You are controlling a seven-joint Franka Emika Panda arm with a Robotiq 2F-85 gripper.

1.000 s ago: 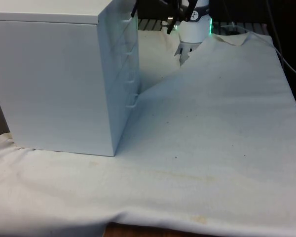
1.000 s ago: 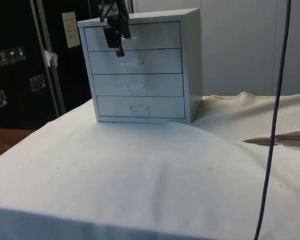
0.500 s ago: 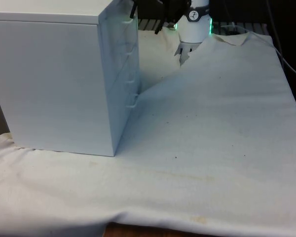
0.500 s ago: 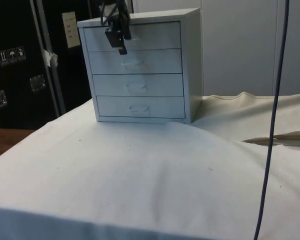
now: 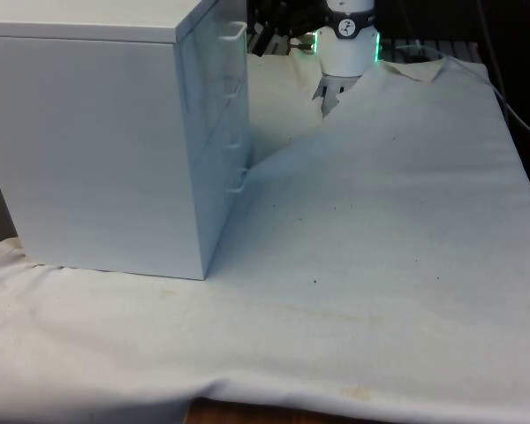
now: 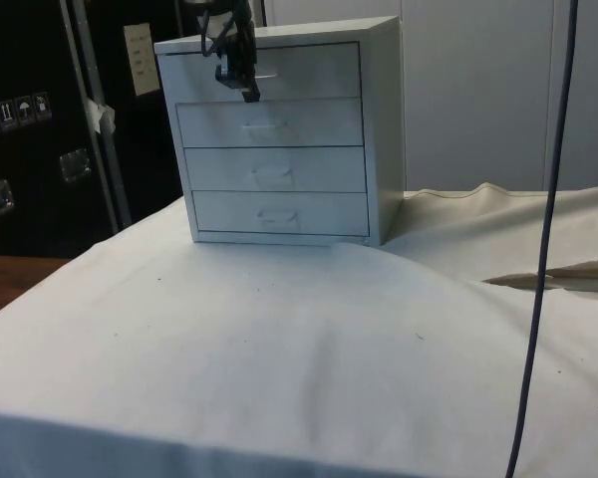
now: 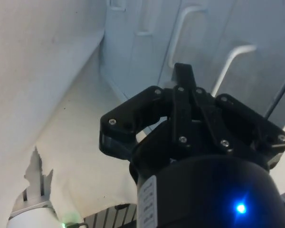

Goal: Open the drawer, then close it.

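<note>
Gripper (image 6: 241,82) up high in the side view, right in front of the top drawer (image 6: 299,70) of the white chest of drawers (image 6: 279,139), hanging just off the end of that drawer's handle (image 6: 264,76) and not around it. From the wrist view the black fingers (image 7: 183,78) are pressed together with nothing between them, and pale handles run past beside them. Chest stands on the white cloth (image 5: 380,247) at the front view's left, four drawers stacked, the top one with its front standing slightly proud of the three beneath.
</note>
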